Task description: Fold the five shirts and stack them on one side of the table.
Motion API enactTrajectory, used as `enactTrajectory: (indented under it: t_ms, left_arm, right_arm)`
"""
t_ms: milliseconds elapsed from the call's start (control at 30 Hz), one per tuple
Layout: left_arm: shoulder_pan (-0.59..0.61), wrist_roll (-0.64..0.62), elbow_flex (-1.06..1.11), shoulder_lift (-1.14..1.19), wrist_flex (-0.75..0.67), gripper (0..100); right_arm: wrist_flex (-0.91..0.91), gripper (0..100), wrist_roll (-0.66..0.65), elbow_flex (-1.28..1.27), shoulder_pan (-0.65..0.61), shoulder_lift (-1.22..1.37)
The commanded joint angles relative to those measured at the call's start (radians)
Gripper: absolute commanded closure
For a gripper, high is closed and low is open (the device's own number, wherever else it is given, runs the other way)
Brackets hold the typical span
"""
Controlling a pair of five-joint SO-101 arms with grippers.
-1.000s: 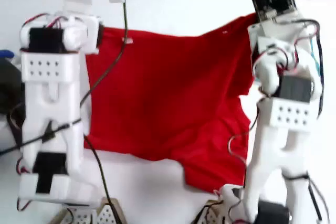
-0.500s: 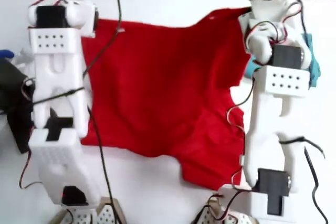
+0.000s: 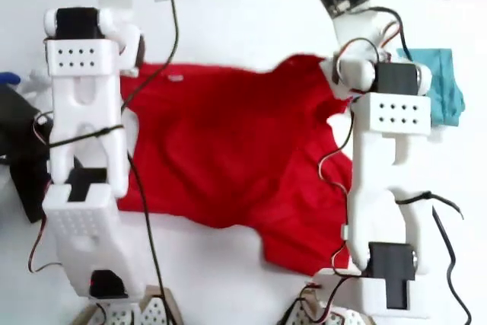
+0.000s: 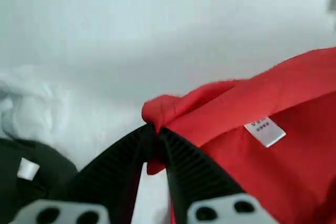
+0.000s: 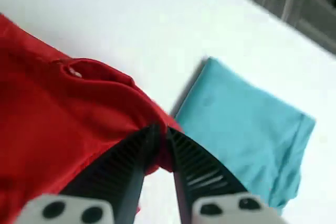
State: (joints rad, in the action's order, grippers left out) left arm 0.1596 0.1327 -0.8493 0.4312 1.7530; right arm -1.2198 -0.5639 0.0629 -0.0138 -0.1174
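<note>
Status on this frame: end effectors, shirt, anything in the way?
Left end effector shut on red shirt. Right end effector likewise. Folded teal shirt lies near right arm.

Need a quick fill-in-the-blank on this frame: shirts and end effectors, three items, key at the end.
1. The spread shirt on the table is ____ in colour.
2. The left end effector and the right end effector are each ____ on its edge.
3. The teal shirt by the right arm is not spread out but ____.
Missing words: red; shut; folded.
</note>
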Motion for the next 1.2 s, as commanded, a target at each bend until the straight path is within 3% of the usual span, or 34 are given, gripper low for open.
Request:
enactTrajectory:
  t_ms: [0,167,400,667,800,900,1067,1167]
  left_arm:
    - [-0.014,0.048,0.042,-0.018,0.037,98]
    - [-0.017,0.130,0.289,-0.008,0.018,97]
    - [-0.014,0.230,0.552,-0.009,-0.172,97]
    - [-0.068,0.316,0.682,-0.008,-0.358,97]
    - [-0.055,0.384,0.671,-0.018,-0.322,88]
    - [-0.031,0.446,0.599,-0.018,-0.216,79]
    - [-0.009,0.605,0.406,-0.018,0.032,81]
    - [-0.006,0.638,0.429,-0.014,0.034,81]
  right_arm:
    - [-0.041,98.1,-0.002,-0.061,0.001,-0.030]
    - [0.010,98.1,-0.009,-0.298,-0.001,-0.150]
    - [0.274,98.1,-0.011,-0.733,0.002,-0.341]
    - [0.397,98.1,-0.011,-0.830,0.004,-0.369]
    - [0.397,98.1,-0.011,-0.825,0.004,-0.369]
    - [0.394,98.1,-0.011,-0.829,0.004,-0.369]
    - [0.395,98.1,-0.011,-0.829,0.002,-0.369]
    - [0.397,98.1,-0.011,-0.825,0.002,-0.369]
